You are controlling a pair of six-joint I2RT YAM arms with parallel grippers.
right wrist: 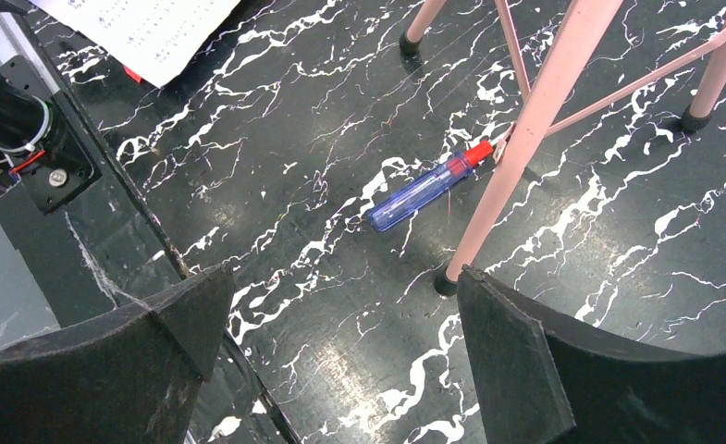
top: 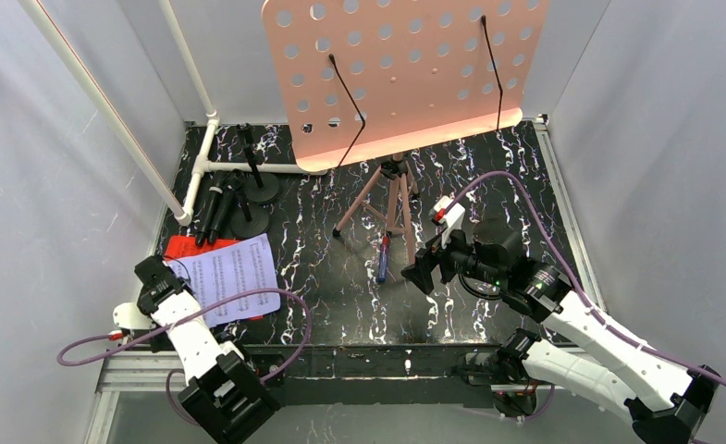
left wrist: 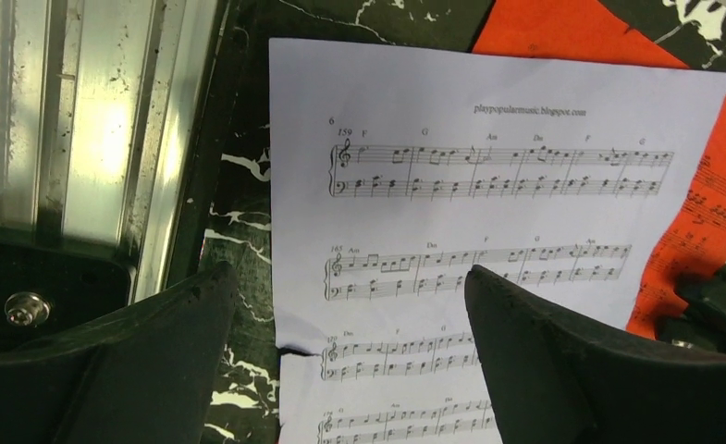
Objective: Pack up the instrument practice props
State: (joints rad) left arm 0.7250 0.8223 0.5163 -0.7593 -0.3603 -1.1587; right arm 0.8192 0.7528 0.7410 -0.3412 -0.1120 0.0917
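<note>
The pink hole-punched rack (top: 405, 69) stands at the back on pink tripod legs (top: 391, 199); three legs show in the right wrist view. Two black microphones (top: 225, 203) with round bases (top: 251, 220) lie at the back left. A white music sheet (top: 234, 276) lies over a red sheet (top: 181, 247) at the front left; both show in the left wrist view, white (left wrist: 488, 203) over red (left wrist: 562, 32). My left gripper (left wrist: 350, 296) is open just above the white sheet's torn left edge. My right gripper (right wrist: 340, 305) is open and empty over bare table beside a tripod foot.
A blue pen with a red cap (top: 382, 259) lies by the tripod feet, also in the right wrist view (right wrist: 424, 190). A white pipe frame (top: 197, 148) stands at the back left. White walls enclose the black marbled table (top: 340, 296). A metal rail (left wrist: 109, 139) runs along the near edge.
</note>
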